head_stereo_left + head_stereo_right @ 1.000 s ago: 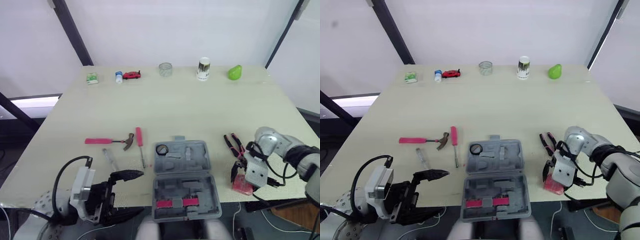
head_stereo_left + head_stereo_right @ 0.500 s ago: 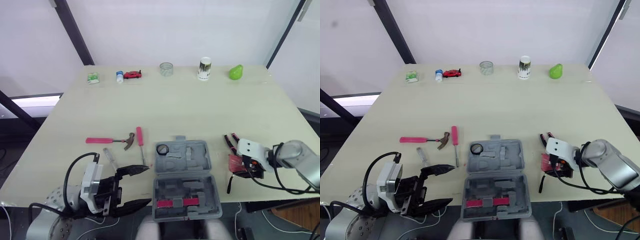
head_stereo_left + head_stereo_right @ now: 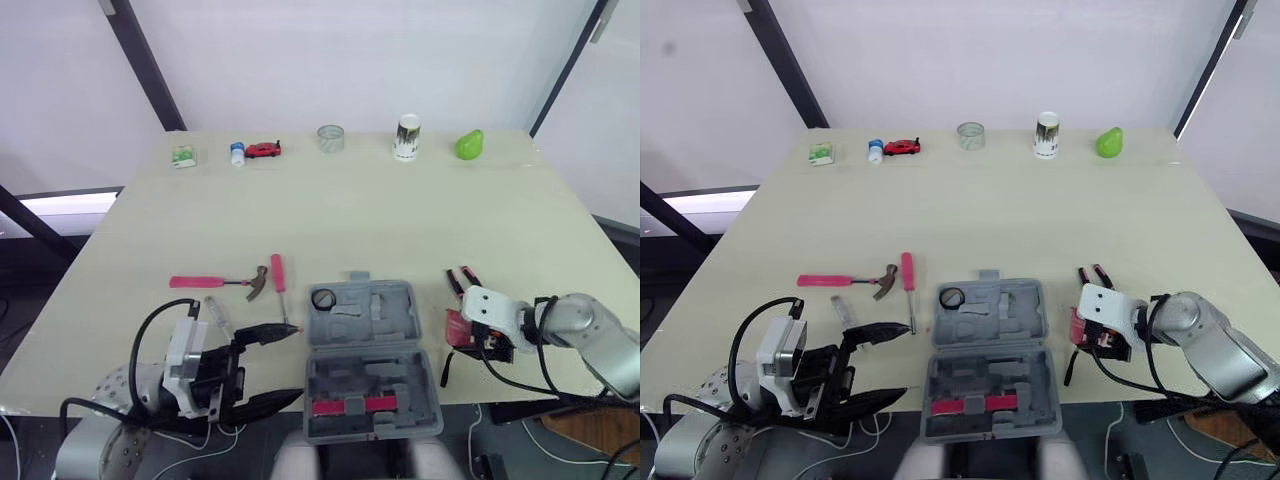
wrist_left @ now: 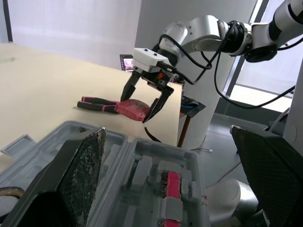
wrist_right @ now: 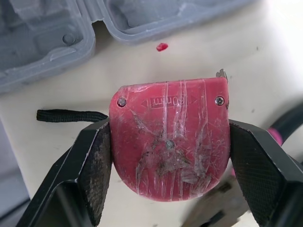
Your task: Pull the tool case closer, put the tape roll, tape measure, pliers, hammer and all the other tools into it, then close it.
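Pale tabletop fills the middle of the frame, with an open grey tool case at lower centre. At lower right, the right gripper is clenched on both sides of a red tape measure, just beside the pliers. At lower left, the left gripper is spread wide, holding nothing. A hammer and a screwdriver lie left of the case. A black tape roll sits in the case's upper left corner.
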